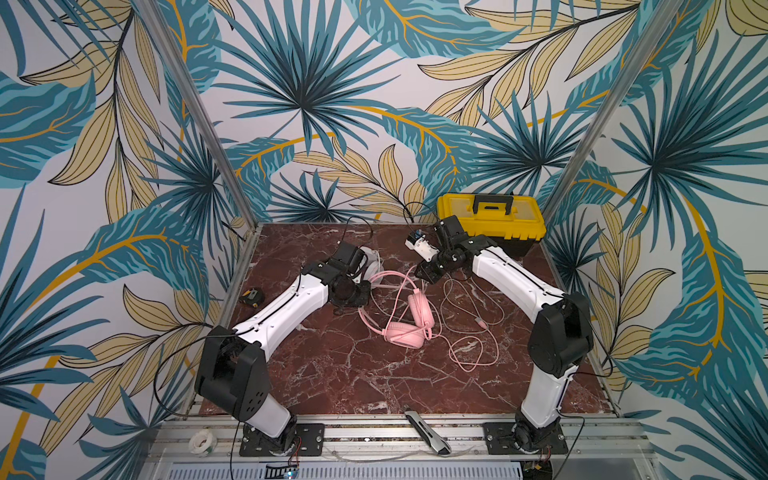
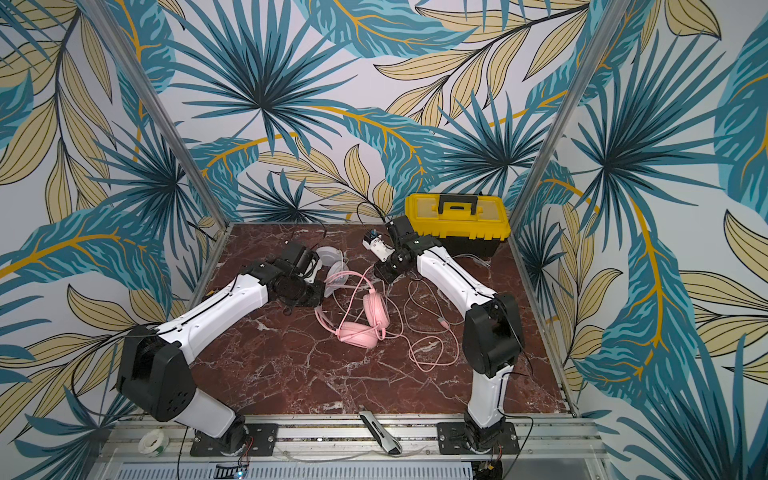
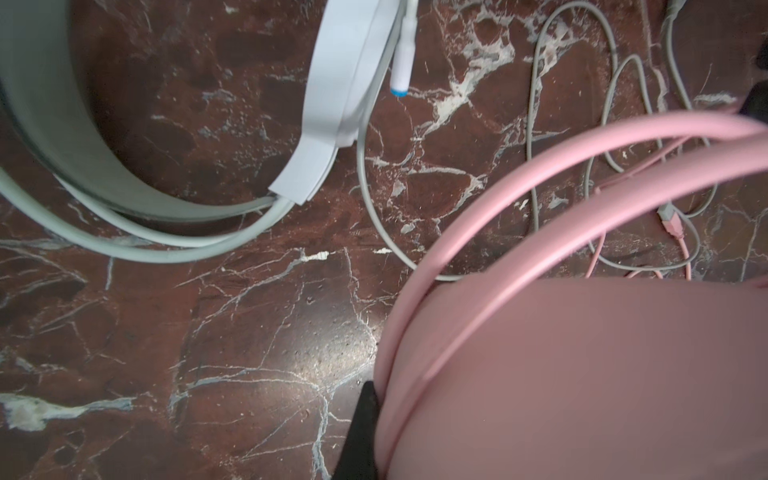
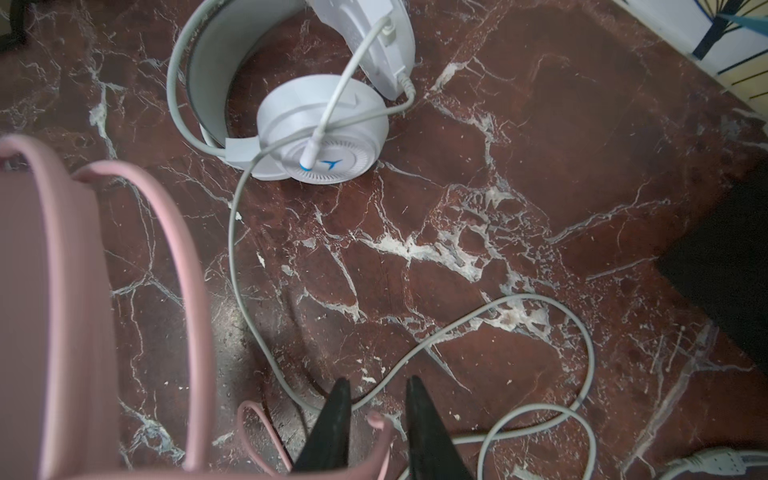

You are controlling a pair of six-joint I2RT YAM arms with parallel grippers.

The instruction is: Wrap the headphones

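Evidently mid-wrap: left gripper (image 1: pixel 353 301) clamps the pink over-ear headset (image 1: pixel 405 332); right gripper (image 4: pixel 379 380), apart, next needs its thin pink cable (image 3: pixel 671 226).

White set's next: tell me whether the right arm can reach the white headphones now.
Probably yes. In the right wrist view only bare marble and their loose grey cable lie between the right gripper and the white headphones, though the left arm hangs close by them.

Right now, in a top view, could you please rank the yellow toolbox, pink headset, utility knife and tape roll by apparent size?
Largest first:
yellow toolbox
pink headset, cable aside
utility knife
tape roll
Knife and roll lie nearest the camera.
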